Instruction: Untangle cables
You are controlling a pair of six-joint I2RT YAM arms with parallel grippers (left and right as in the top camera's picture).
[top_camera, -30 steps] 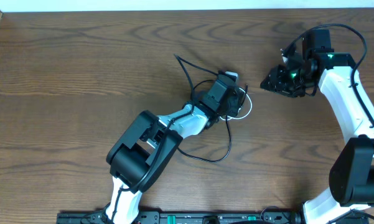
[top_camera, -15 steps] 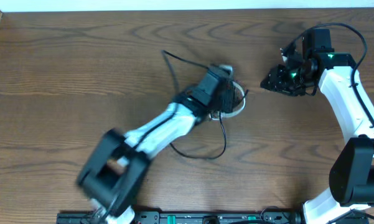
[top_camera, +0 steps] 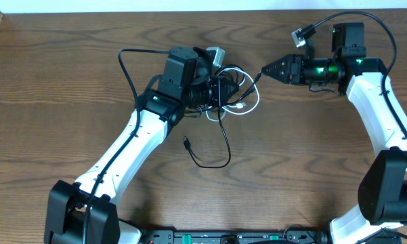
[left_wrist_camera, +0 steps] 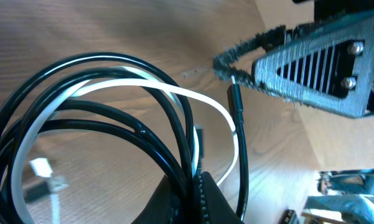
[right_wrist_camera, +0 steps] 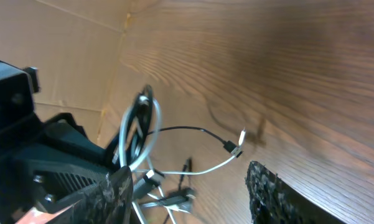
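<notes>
Your left gripper point(top_camera: 213, 93) is clenched on the tangled cables point(left_wrist_camera: 174, 93) (black and white loops); right gripper point(top_camera: 263, 70), at their 2 o'clock, stands released; black plug point(left_wrist_camera: 235, 96) just beside its tip.

Overhead top-down; both wrist views close (common ground: cables point(left_wrist_camera: 185, 143))

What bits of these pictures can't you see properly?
Left wrist: the bottom edge cuts off the left jaws, so whether they pinch the white cable along with the black cable is unclear.
Overhead: the left gripper covers the spot where the cables cross.
Right wrist: the plug is plain enough to show that the right gripper isn't touching it.
</notes>
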